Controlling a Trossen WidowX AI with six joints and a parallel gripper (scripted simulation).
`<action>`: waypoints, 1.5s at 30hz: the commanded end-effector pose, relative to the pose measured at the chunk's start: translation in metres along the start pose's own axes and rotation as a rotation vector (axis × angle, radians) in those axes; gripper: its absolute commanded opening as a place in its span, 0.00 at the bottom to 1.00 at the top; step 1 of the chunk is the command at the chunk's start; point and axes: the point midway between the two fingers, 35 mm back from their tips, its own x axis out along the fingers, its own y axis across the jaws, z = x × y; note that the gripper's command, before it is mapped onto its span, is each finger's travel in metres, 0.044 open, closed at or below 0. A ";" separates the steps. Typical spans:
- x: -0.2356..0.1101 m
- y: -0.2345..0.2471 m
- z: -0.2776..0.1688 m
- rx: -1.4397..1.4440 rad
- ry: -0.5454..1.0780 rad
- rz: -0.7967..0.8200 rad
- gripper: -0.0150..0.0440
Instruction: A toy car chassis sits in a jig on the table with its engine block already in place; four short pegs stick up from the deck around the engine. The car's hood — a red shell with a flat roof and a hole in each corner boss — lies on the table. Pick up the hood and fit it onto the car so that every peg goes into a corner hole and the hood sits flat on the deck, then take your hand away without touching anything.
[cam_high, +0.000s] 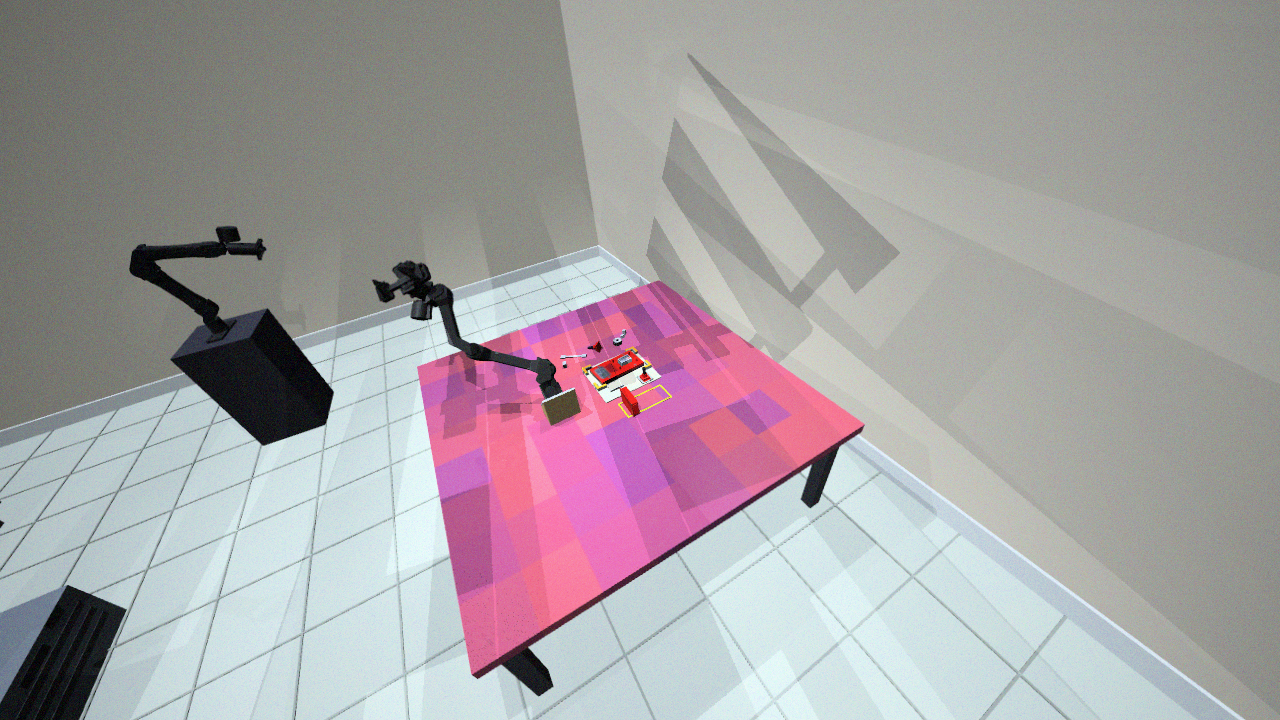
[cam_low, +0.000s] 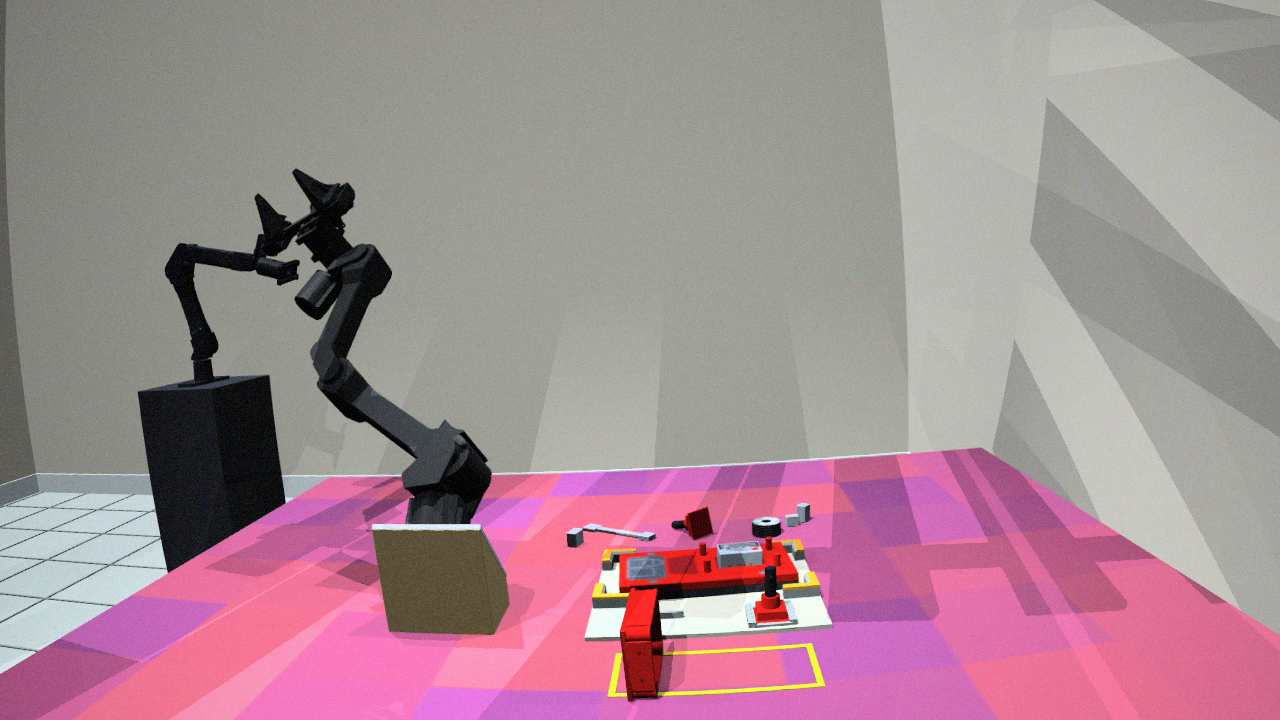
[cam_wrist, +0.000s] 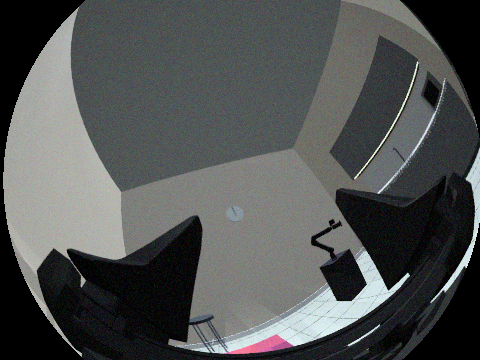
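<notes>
Gripper (cam_low: 295, 201) raised high above the far left part of the table (cam_low: 939, 626), fingers (cam_low: 315, 186) wide apart and pointing up, with nothing between them. In the wrist view only the two dark fingers against walls and ceiling (no task part between them), plus a second dark arm on a black pedestal (cam_wrist: 343, 276) standing on the tiled floor. Arm (cam_low: 358, 394) bent back from its base, behind a tan block (cam_low: 438, 582) on the pink and purple surface. Red hood (cam_low: 640, 646) on the table at the near left corner of a yellow outlined rectangle (cam_low: 810, 667), standing on its edge rather than flat, well apart from the gripper. Just beyond it, on a white jig plate (cam_low: 805, 617), the red chassis (cam_low: 689, 573) with the grey engine block (cam_low: 739, 553) on its deck; short pegs (cam_low: 703, 546) sticking up around it (exact count cannot be told). A black-topped red post (cam_low: 769, 600) on the near right part of the plate. Farther back, small loose parts: a grey wrench-like piece (cam_low: 613, 533), a dark red block (cam_low: 698, 521), a black ring (cam_low: 765, 526) and small grey cubes (cam_low: 798, 514).
</notes>
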 end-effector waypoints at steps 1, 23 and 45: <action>0.000 0.001 0.001 -0.004 -0.001 -0.001 0.96; -0.024 0.077 0.066 -0.204 -0.165 -0.099 0.25; -0.054 0.218 0.125 -0.286 -0.450 -0.077 0.25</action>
